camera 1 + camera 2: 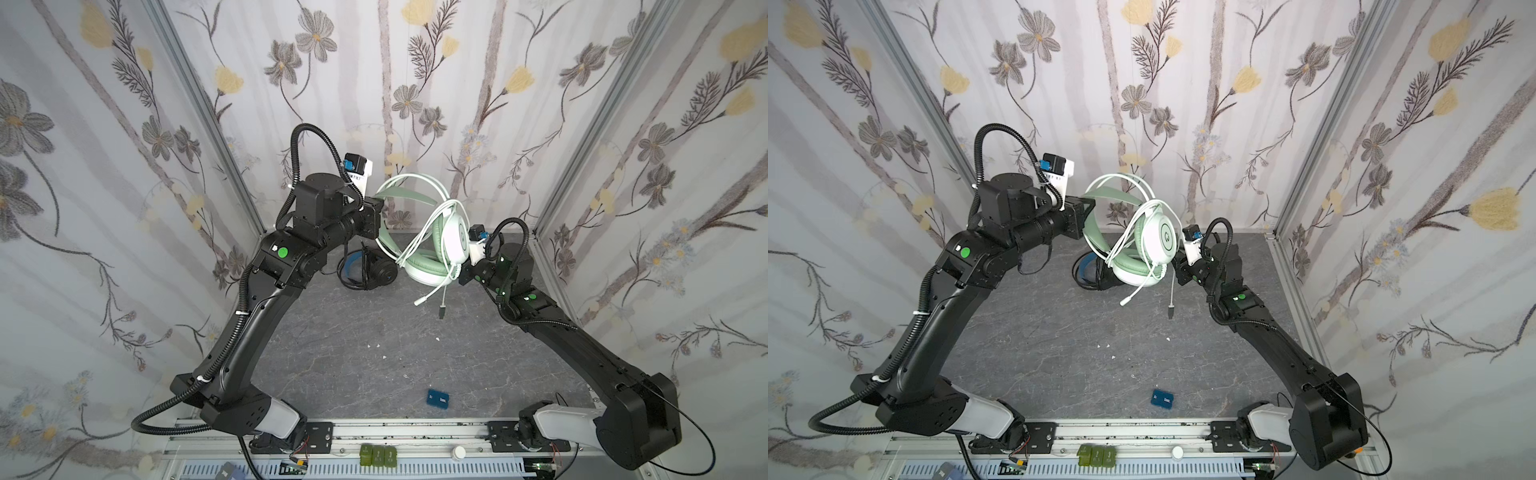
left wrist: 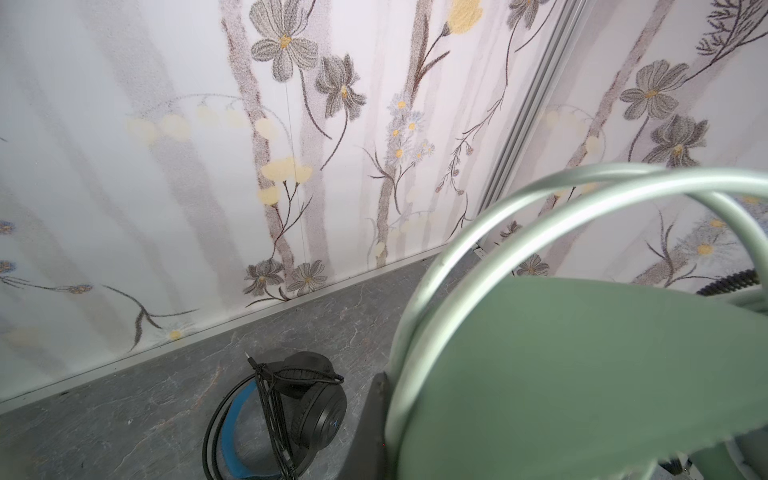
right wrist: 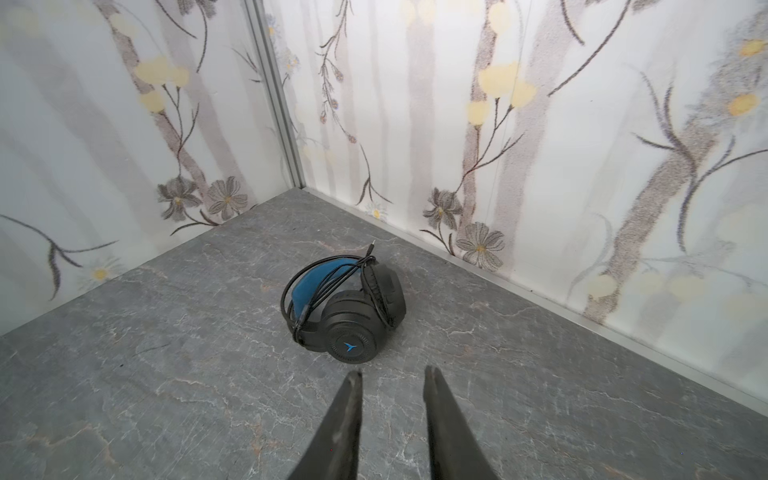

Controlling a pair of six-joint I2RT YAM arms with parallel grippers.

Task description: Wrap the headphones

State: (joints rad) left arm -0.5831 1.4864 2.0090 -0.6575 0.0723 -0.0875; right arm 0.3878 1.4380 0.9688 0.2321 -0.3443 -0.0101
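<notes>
The mint-green and white headphones (image 1: 453,243) (image 1: 1160,239) hang in the air at mid-back, pale cable looped over them. The cable's plug end (image 1: 441,311) dangles free. My left gripper (image 1: 379,220) is shut on their green headband (image 2: 582,374); only one of its fingers (image 2: 374,415) shows in the left wrist view. The black headphones (image 1: 370,270) (image 3: 349,316), with a blue inner band and black cable wound round them, lie on the table below. My right gripper (image 3: 392,376) is open and empty, just right of the green ear cup in both top views.
A small blue box (image 1: 437,399) lies on the grey stone-patterned table (image 1: 353,353) near the front. A few white specks (image 1: 374,345) dot the middle. Flowered walls close the back and both sides. Green blocks (image 1: 378,455) sit on the front rail.
</notes>
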